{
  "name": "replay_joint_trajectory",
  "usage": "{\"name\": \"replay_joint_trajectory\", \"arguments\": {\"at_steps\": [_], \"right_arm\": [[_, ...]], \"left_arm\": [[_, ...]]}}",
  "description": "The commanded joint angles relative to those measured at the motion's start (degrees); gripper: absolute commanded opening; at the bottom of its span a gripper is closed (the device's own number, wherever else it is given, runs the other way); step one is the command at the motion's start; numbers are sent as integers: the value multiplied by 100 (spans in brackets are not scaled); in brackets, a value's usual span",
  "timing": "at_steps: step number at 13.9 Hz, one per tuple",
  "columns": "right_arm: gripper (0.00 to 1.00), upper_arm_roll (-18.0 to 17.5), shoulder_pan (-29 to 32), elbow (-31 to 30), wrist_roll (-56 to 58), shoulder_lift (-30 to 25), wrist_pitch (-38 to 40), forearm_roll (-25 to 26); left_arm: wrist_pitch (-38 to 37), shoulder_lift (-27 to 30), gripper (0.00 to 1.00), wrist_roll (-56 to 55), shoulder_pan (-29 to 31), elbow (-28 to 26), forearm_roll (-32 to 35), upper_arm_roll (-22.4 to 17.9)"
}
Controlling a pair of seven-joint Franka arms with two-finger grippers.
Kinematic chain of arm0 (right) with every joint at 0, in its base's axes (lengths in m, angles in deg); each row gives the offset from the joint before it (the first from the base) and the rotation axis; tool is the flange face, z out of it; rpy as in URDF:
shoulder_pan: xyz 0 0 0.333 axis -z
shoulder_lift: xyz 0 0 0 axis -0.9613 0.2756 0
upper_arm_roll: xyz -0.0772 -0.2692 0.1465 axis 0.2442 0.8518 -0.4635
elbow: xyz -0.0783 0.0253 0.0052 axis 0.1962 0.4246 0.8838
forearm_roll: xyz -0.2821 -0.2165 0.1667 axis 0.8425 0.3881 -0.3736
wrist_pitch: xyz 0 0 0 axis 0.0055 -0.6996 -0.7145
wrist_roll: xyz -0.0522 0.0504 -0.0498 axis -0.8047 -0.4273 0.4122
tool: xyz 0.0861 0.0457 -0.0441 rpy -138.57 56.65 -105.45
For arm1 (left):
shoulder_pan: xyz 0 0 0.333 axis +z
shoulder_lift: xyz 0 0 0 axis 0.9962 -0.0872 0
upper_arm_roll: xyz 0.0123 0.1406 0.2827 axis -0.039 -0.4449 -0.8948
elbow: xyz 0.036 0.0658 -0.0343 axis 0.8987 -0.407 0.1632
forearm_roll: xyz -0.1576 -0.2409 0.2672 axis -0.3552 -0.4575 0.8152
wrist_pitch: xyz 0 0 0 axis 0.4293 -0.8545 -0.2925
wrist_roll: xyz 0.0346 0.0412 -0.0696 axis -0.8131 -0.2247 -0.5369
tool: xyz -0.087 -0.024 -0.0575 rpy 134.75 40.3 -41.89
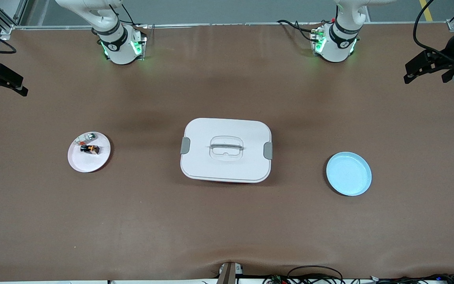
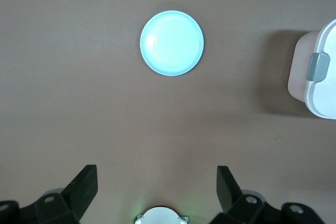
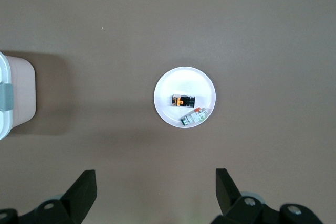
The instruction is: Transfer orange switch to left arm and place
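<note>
two arms waited wide while the switch sat on its plate

a brown table (image 1: 227,221) stretched between the two white arms, whose bases stood along its edge farthest from the front camera. the white box (image 1: 226,150) with grey side clips sat shut in the middle of it. toward the right arm's end lay a pink plate (image 1: 78,161), and on it the orange switch (image 1: 90,148), a small black part with an orange band. just beside the switch on the same plate, a little farther from the front camera, lay a green-and-silver part (image 1: 89,137). toward the left arm's end lay a blue plate (image 1: 348,174) with nothing on it.

the right gripper (image 3: 156,192) hung high over its end of the table, its fingers (image 3: 84,187) spread wide and holding nothing. the left gripper (image 2: 157,192) hung high over the other end, its fingers (image 2: 86,184) equally wide and empty. both arms waited.
</note>
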State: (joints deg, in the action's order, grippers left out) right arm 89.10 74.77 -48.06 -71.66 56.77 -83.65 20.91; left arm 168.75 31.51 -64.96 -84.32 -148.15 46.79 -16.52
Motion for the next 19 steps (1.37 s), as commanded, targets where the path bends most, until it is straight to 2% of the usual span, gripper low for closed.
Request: {"name": "replay_joint_trajectory", "arguments": {"at_steps": [1, 19], "right_arm": [[100, -13, -7, 128, -89, 61, 91, -19], [100, -4, -7, 146, -80, 61, 91, 8]], "left_arm": [[-123, 64, 100, -11, 3, -18, -9, 27], [-106, 2, 100, -20, -23, -44, -18, 53]]}}
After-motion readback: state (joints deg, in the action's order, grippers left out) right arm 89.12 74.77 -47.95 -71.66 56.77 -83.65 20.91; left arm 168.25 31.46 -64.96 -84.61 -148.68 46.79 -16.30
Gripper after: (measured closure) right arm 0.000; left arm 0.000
